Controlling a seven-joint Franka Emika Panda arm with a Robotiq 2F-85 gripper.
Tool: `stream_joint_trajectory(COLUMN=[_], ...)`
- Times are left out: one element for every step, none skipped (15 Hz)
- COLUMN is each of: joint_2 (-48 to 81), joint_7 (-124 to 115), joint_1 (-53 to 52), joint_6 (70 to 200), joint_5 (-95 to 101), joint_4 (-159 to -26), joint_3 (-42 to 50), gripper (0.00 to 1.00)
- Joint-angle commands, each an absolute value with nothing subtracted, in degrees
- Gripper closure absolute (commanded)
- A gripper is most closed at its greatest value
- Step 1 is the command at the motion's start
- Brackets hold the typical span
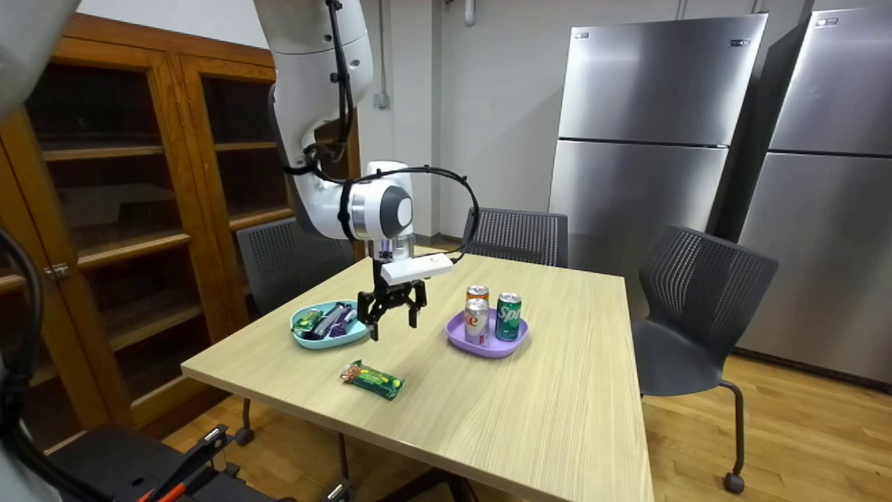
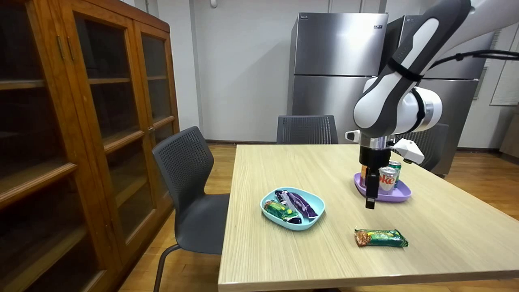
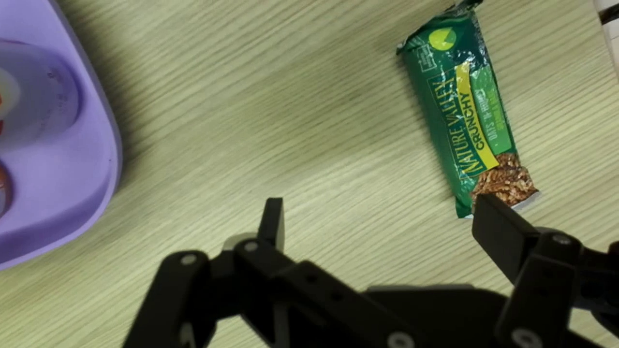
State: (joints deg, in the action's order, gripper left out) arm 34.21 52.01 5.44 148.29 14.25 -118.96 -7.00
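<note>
Gripper above table — jaws spread; green-wrapped bar nearby

Wrist view: hand hides sliver of green bar; left edge crops purple tray and cans.

"NATURE VALLEY", "CRUNCHY", "OATS" on green bar wrapper; "Spr" on green can; "oke" on silver can
</note>
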Motion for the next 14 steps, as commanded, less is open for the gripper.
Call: stream_joint_trajectory(joint_2=[34.22,34.21,34.21,34.21,34.21,34.21,34.2,34.21,34.21,34.24,34.16,33.97,33.69,33.52], joint_7=[52.63,52.7,52.76,52.78,52.79,52.8,53.26,53.68,53.54,53.76,54.32,54.78,55.28,55.53], joint_1=[5.18,5.2,5.21,5.21,5.21,5.21,5.23,5.23,4.8,4.64,4.63,4.42,4.17,3.82], joint_6=[148.16,148.16,148.16,148.16,148.16,148.16,148.52,148.69,149.0,149.28,149.45,149.53,149.54,149.56], joint_5=[13.94,13.96,13.97,13.97,13.97,13.97,14.13,14.32,14.95,15.34,15.62,16.17,17.0,18.07], joint_4=[-118.98,-118.97,-118.97,-118.97,-118.97,-118.97,-119.3,-119.63,-120.08,-120.5,-120.9,-121.35,-121.91,-122.38], joint_3=[-6.64,-6.54,-6.47,-6.43,-6.42,-6.42,-6.62,-6.78,-6.51,-6.47,-6.56,-6.47,-6.3,-5.97], gripper=[0.0,0.0,0.0,0.0,0.0,0.0,0.0,0.0,0.0,0.0,0.0,0.0,0.0,0.0])
